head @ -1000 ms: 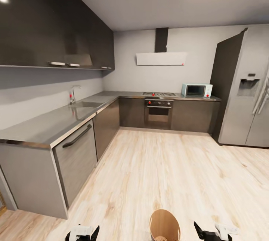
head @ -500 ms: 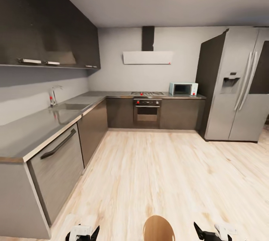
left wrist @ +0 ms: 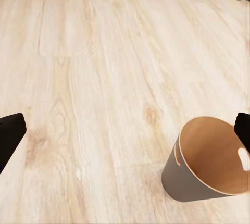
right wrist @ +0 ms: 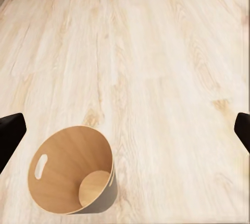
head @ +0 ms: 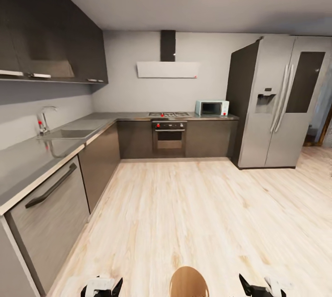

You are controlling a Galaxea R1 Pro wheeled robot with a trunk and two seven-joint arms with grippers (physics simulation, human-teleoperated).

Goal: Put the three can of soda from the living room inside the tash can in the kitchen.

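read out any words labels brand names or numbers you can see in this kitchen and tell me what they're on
There is no readable text in these pictures.
Microwave: no legible lettering.
Oven: red knobs, no readable markings.
Fridge: dispenser panel on the door, no legible brand.
Extractor hood: a small red dot, too small to read.
Trash can: plain inside and out, no label.

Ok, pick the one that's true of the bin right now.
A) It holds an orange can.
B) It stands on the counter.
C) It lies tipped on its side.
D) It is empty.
D: the right wrist view looks straight into the bin down to its bare bottom, and it stands upright on the wood floor with no can inside.
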